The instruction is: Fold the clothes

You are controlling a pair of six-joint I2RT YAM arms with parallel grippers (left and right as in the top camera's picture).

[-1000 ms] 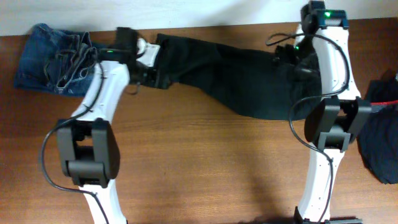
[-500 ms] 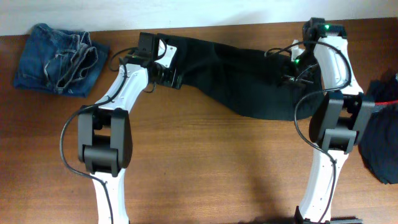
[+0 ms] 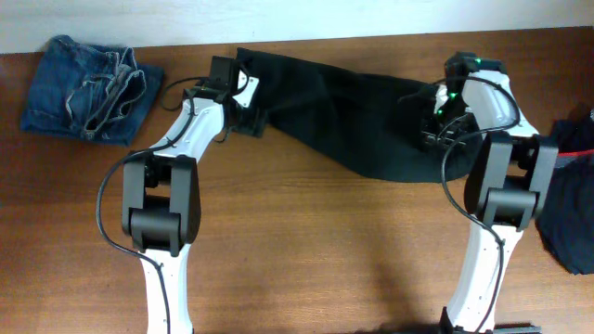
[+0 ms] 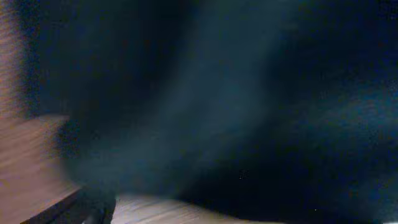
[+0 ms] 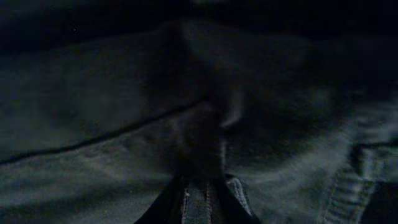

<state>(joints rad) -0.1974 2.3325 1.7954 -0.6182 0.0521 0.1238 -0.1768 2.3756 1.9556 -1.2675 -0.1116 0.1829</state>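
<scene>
Black trousers (image 3: 343, 121) lie stretched across the back of the table. My left gripper (image 3: 249, 109) sits low at their left end. In the blurred left wrist view the black cloth (image 4: 249, 93) fills the frame; only one finger (image 4: 84, 208) shows, far at the lower left, so the jaws stand wide. My right gripper (image 3: 436, 125) is at the trousers' right end. In the right wrist view it (image 5: 198, 193) stands nearly closed, with a ridge of black fabric (image 5: 93, 112) pinched between its jaws.
Blue denim jeans (image 3: 88, 88) lie crumpled at the back left corner. A dark garment (image 3: 571, 213) with a red band (image 3: 580, 153) lies at the right edge. Bare wooden table (image 3: 316, 250) lies in front of the trousers, between the two arm bases.
My left arm came down to the trousers' left end. My right gripper came forward along the cloth and closed on a fold. The trousers' right end shifted slightly.
</scene>
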